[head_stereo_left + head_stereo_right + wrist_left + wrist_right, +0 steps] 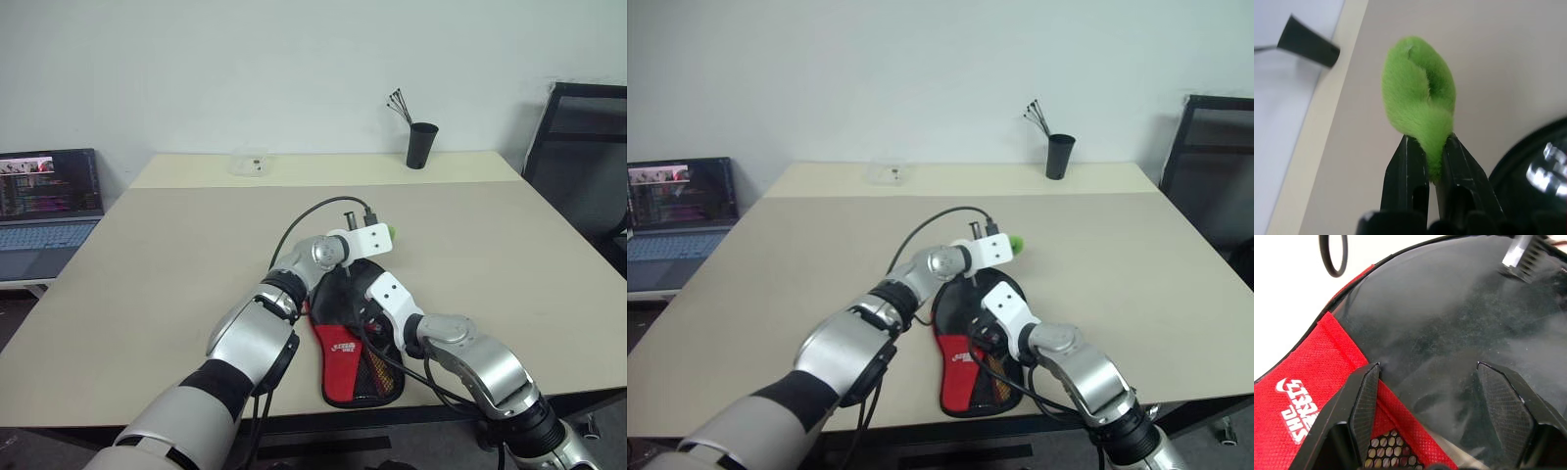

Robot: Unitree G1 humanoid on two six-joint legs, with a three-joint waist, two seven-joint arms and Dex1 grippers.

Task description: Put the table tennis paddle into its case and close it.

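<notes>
Beige counter [176,255] carries the case [358,377], paddle [1459,333] inside. Left hand [1427,161] pinches a fuzzy green tag [1420,98]; right hand [1425,377] hangs open over the case. Risk: tag slips out, case left unclosed.

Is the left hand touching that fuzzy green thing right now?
Touching. In the left wrist view the left hand has both black fingers pinched on the lower end of the fuzzy green thing, holding it above the table.

We see silver-and-black jointed arms with white wrist housings, looping black cables, and black two-fingered claws [1427,396].
</notes>
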